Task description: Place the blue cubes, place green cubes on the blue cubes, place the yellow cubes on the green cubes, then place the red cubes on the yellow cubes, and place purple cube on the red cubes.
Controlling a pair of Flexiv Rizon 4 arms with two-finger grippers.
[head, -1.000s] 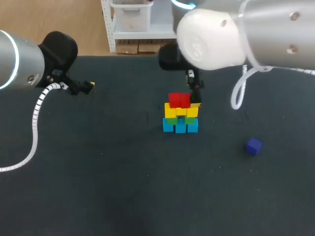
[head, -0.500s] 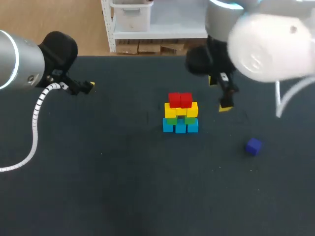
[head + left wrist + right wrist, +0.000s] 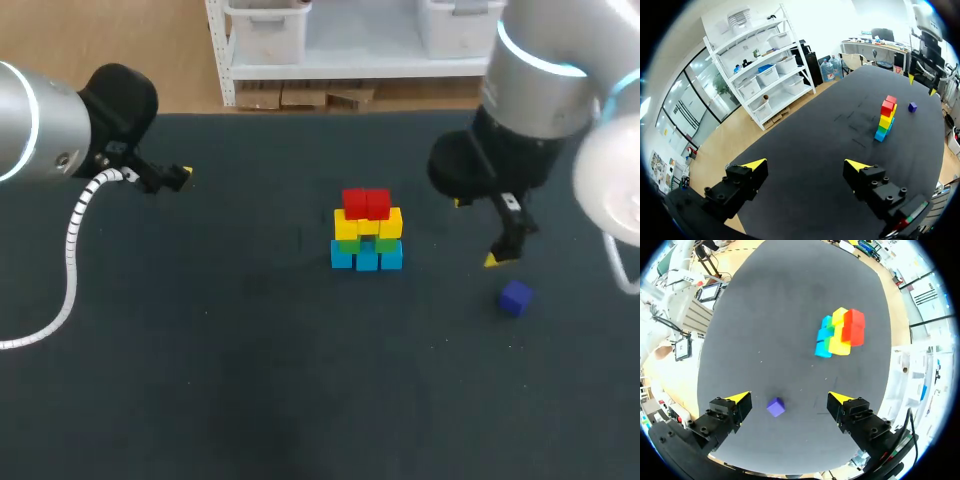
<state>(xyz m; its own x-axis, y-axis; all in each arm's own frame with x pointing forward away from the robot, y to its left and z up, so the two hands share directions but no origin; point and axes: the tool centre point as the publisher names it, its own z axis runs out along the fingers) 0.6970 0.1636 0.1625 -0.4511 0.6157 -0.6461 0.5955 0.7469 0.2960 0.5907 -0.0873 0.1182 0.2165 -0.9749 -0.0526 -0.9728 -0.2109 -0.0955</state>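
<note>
Near the middle of the tabletop [image 3: 200, 380], a little toward its far edge, we see the stack standing in four layers: the blue cubes [image 3: 366, 257] sit in a row on the dark surface, the green cubes [image 3: 366, 243] rest on them, the yellow cubes [image 3: 367, 224] on the green, and the red cubes [image 3: 365, 204] side by side on top. Nothing lies on the red layer. The purple cube [image 3: 516, 298] lies alone on the tabletop toward the right edge, well apart from the stack and a little nearer the front edge than it is. Our right gripper [image 3: 788, 397] hangs over the surface between the stack and that cube, close to the cube and slightly to its far side. Its two yellow-tipped fingers are spread wide and hold nothing. From the right wrist camera the purple cube shows on the table below, in the gap between the two fingers and touching neither, with the stack farther ahead. Our left gripper [image 3: 806, 164] is near the far left corner of the tabletop. Its fingers also stand wide apart and empty, and from its wrist camera the stack and the purple cube show far ahead of it.
</note>
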